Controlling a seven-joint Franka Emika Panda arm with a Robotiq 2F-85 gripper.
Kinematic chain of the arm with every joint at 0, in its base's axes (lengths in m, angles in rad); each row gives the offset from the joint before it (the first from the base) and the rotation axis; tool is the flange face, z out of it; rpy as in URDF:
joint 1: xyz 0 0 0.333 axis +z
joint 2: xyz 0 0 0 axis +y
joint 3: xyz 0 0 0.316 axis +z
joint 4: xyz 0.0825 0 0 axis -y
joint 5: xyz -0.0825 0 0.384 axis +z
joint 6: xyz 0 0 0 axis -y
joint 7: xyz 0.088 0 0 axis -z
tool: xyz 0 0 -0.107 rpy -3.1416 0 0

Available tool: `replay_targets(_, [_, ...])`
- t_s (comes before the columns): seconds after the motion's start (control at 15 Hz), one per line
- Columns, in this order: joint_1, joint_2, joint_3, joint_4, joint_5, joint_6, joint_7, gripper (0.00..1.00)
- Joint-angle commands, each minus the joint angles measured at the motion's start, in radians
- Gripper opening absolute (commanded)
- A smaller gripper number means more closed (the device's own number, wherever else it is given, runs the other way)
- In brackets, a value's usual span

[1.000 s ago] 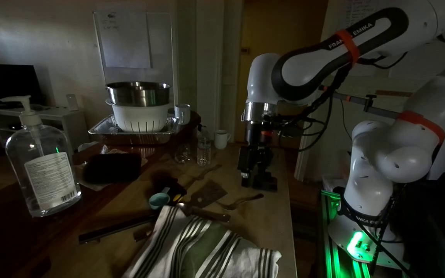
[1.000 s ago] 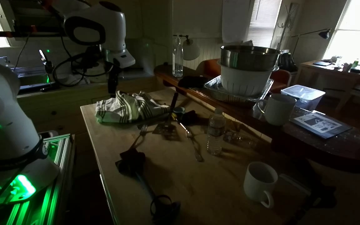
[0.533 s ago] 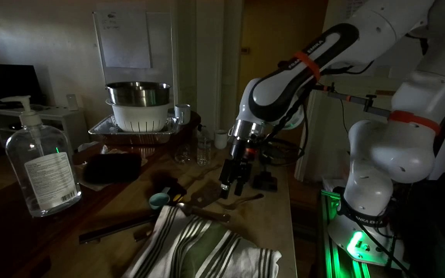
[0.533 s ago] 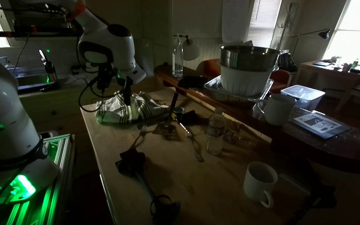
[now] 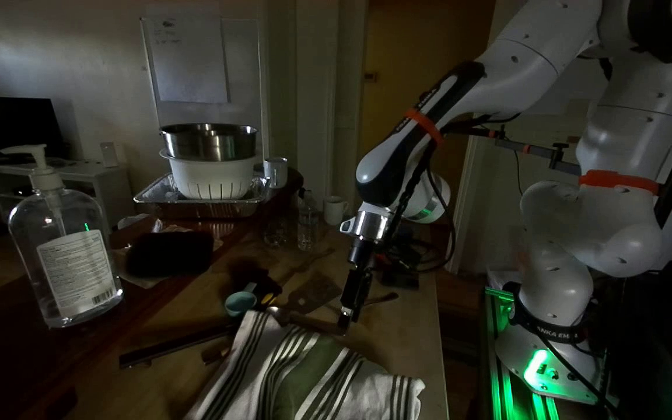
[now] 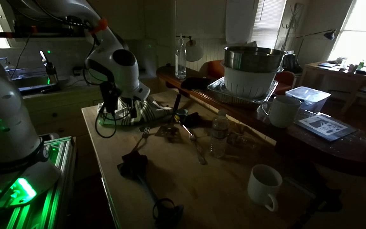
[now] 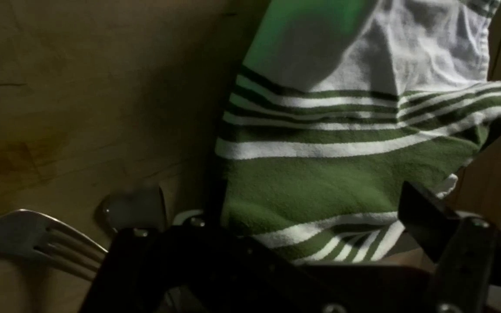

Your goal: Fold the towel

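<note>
The gripper (image 5: 349, 318) is now hanging lower and nearer the towel (image 7: 315, 180) than a second ago, jaws standing wide, holding nothing.
The towel is lying rumpled on the table (image 6: 199, 197); reaching seems in hand, the next move likely calling for pinching an edge clear of the fork (image 7: 59, 248).

The towel (image 5: 312, 379) lies on the table (image 6: 183, 184), near a fork (image 7: 22, 232).
</note>
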Motion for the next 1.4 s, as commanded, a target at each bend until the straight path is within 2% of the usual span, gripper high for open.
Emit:
replay_targets(0.0, [-0.096, 0.015, 0.091, 0.002, 0.011, -0.011, -0.019, 1.0])
replay_targets(0.2, [-0.118, 0.015, 0.116, 0.011, 0.009, -0.01, -0.015, 1.0])
replay_targets(0.6, [-0.18, 0.098, 0.125, 0.07, 0.176, -0.025, -0.132, 1.0])
replay_targets(0.67, [-0.151, 0.117, 0.092, 0.077, 0.199, -0.022, -0.153, 1.0])
replay_targets(0.8, [-0.153, 0.153, 0.09, 0.089, 0.237, -0.02, -0.194, 1.0])
replay_targets(1.13, [-0.144, 0.242, 0.106, 0.119, 0.336, 0.006, -0.288, 1.0])
replay_targets(1.33, [-0.144, 0.258, 0.115, 0.133, 0.437, -0.003, -0.385, 1.0])
